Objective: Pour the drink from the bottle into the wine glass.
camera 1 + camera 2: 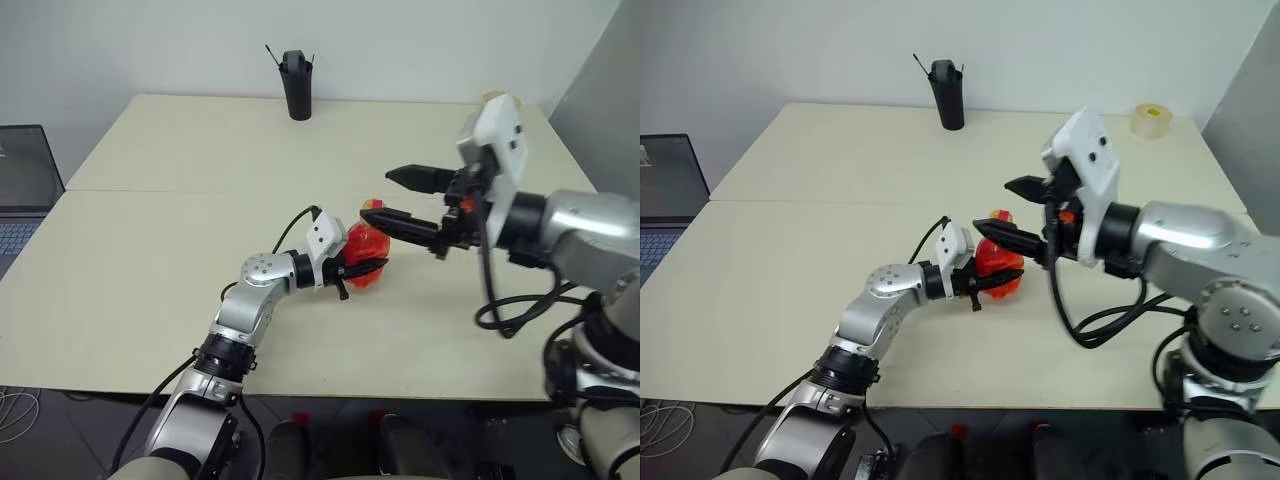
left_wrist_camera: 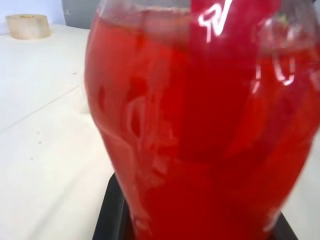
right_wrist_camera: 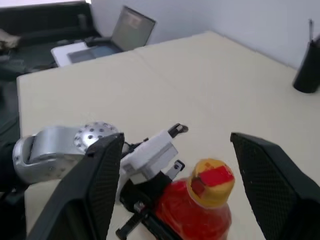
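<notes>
The left gripper (image 1: pixel 992 277) is pinching the bottle (image 1: pixel 998 268) upright at mid-table (image 1: pixel 150 250), full of the drink (image 2: pixel 200 130). The right gripper (image 1: pixel 397 196) is hovering just above it, jaws spread. There is no wine glass in sight, tipping now would pour nothing with the cap still on, and the right jaws could knock the neck.

This looks like an office or a lab workroom. Two plain cream tables (image 1: pixel 150 260) are pushed together against a bare white wall (image 1: pixel 400 40), an open laptop (image 1: pixel 20 200) sits on a neighbouring desk, and a black pen cup (image 1: pixel 296 85) and a roll of tape (image 1: pixel 1151 120) stand at the tables' far edge.
</notes>
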{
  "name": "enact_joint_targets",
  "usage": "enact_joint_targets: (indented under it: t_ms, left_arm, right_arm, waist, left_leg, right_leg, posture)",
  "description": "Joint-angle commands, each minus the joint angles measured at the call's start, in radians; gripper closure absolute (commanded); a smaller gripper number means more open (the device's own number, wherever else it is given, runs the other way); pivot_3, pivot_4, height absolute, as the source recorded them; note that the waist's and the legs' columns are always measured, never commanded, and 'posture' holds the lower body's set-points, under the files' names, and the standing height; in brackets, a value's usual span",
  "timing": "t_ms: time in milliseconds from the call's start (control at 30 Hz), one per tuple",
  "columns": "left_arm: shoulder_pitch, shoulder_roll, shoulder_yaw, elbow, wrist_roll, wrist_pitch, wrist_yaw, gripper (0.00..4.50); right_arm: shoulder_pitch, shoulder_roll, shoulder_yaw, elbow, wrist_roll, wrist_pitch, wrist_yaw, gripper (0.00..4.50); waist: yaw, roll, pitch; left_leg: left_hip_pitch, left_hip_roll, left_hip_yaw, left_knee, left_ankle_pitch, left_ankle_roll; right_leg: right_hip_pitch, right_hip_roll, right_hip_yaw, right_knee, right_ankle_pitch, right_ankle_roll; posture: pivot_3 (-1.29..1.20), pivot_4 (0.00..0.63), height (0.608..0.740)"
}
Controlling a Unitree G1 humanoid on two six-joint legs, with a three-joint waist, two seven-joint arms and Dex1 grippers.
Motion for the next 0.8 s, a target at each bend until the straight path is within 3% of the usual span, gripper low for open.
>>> enact_joint_targets:
  t_ms: [33, 167, 467, 800]
  left_arm:
    - [-0.039, -0.029, -0.007, 0.012, 0.01, -0.06, 0.001, 3.51]
    - [-0.032, -0.037, -0.023, 0.024, 0.017, -0.089, -0.029, 3.51]
    - [-0.045, -0.044, -0.023, 0.063, 0.022, -0.118, -0.053, 3.51]
    - [-0.032, -0.038, -0.016, 0.048, 0.018, -0.112, -0.051, 3.51]
  right_arm:
    - [0.022, 0.133, -0.042, -0.062, -0.027, 0.041, -0.219, 0.88]
    - [0.067, 0.255, -0.029, -0.117, -0.044, 0.041, -0.421, 0.88]
    - [0.146, 0.357, 0.009, -0.129, 0.038, 0.041, -0.706, 0.88]
    - [0.157, 0.409, 0.01, -0.097, 0.139, 0.041, -0.85, 0.88]
  waist:
    - [0.0, 0.0, 0.0]
    - [-0.002, 0.001, 0.0]
    - [-0.006, 0.001, -0.001]
    - [-0.007, 0.001, -0.001]
  left_leg:
    - [-0.001, 0.0, 0.0, 0.0, 0.0, 0.0]
    - [-0.002, 0.0, 0.0, 0.0, 0.0, -0.001]
    - [-0.002, 0.0, 0.001, 0.0, 0.0, -0.001]
    - [-0.002, 0.0, 0.0, 0.0, 0.0, 0.0]
  right_leg:
    - [-0.001, 0.0, 0.0, 0.0, 0.0, 0.0]
    - [-0.003, 0.0, 0.0, 0.0, 0.0, 0.0]
    - [-0.003, 0.0, 0.0, 0.0, 0.0, 0.0]
    - [-0.003, 0.0, 0.0, 0.0, 0.0, 0.0]
  posture:
    - [0.0, 0.15, 0.74]
    - [0.0, 0.15, 0.74]
    - [0.0, 0.15, 0.74]
    - [0.0, 0.15, 0.74]
